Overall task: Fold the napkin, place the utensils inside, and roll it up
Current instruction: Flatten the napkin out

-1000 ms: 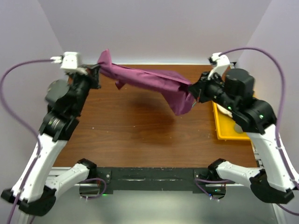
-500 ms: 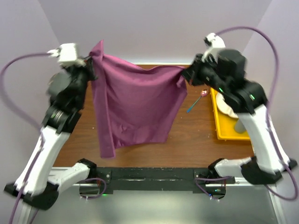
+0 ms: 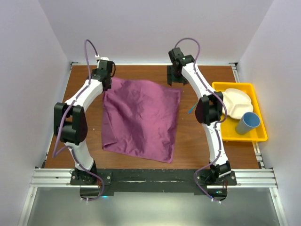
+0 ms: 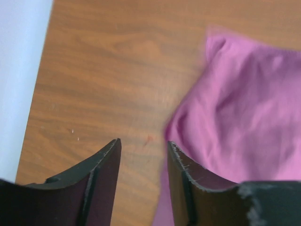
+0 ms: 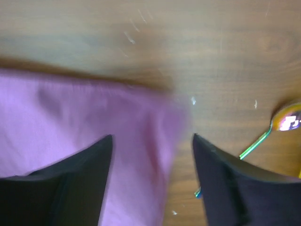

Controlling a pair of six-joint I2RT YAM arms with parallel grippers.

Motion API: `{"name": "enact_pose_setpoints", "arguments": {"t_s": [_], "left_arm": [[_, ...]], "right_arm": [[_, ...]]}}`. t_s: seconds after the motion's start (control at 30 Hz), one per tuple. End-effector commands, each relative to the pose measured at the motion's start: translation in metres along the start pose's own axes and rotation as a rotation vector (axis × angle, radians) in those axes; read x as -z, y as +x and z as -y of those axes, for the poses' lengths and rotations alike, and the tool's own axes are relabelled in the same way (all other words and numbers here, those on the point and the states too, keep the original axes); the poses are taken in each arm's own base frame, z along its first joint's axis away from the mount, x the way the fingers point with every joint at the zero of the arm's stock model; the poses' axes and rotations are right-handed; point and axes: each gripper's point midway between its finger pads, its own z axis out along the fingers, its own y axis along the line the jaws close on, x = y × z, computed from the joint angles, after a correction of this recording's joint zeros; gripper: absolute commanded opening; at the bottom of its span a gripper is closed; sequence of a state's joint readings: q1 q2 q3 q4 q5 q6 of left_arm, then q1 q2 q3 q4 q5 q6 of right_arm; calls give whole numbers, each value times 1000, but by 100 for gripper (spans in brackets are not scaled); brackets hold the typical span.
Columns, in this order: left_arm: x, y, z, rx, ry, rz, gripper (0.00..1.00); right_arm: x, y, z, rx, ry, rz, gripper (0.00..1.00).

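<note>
Half a second before, both arms hold the napkin up in the air by its two far corners. Now the cloth lies spread on the counter (image 3: 188, 137).

The left tool (image 4: 143, 141) is spread and holds nothing. Bare wood shows between its fingers, and the far left corner of the napkin (image 3: 141, 117) lies just beside it.

The napkin is nearly flat in the middle of the counter, with some soft wrinkles and a small bump at this corner.

The right tool (image 5: 152, 136) is spread too. It hovers over the far right corner, and the cloth passes under the gap without being pinched.

To the right of the napkin, apart from it, a spoon (image 5: 284, 121) with a thin bluish-green handle lies on the wood. I see only this one utensil clearly.

Further right is the yellow tray (image 3: 225, 131).

I judge that the laying out is finished, so the fold can begin. The utensils are not yet inside.
</note>
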State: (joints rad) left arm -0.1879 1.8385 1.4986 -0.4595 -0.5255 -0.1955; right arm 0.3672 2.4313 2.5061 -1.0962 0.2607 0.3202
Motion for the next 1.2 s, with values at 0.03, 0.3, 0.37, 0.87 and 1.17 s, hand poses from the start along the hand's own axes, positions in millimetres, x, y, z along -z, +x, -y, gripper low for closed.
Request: {"name": "enact_pose_setpoints", "arguments": {"t_s": [0.03,0.3,0.37,0.87,1.17], "left_arm": [[72,-17,14,-2,114,138,52],[136,103,33,-54,308,-90,52],[141,120,30,-44,324,-118,52],[140,222,58,161,419,-417,8],[125,281,30,294,273,-561,0]], "right_arm": [[79,15,17,61,-20,6,78],[129,131,-45,142,-322,-118,79],[138,161,-67,159,-409,-157,75],[98,248,-90,113,-511,-296,29],[64,258,-86,105,-422,-323,23]]}}
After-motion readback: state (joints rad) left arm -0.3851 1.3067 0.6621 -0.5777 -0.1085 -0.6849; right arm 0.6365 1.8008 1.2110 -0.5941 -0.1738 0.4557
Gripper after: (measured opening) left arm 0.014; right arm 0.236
